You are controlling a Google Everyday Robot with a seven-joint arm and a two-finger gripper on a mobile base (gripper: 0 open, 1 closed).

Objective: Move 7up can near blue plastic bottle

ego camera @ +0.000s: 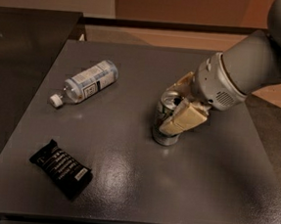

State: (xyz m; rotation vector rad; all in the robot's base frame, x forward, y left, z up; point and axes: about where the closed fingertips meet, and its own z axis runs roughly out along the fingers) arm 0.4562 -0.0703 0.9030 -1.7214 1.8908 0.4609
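- Your tool [172,110] is down at the 7up can [165,139], right of the centre of the surface [123,191].
- Tool state: it overlaps the can's right side and upper rim, with its beige parts in front of the can body. You cannot tell from this view whether it is clamped on the can or only set around it.
- Arm pose: the grey arm [256,58] enters from the upper right corner and slopes down and to the left. It ends in a rounded, light grey wrist housing [216,88], which sits just to the right of the can and above the surface.
- The tool points down and to the left from that wrist, toward the can.
- The 7up can stands on the surface, about upright. Its pull-tab top is partly visible at the upper left of the tool, and its lower body shows below the tool.
- The blue plastic bottle [86,82] lies on its side in the upper left part of the surface. Its white cap points to the lower left.
- Can and bottle are well apart, with bare surface between them.
- A flat black snack wrapper [61,168] lies near the front left corner, apart from both bottle and can.
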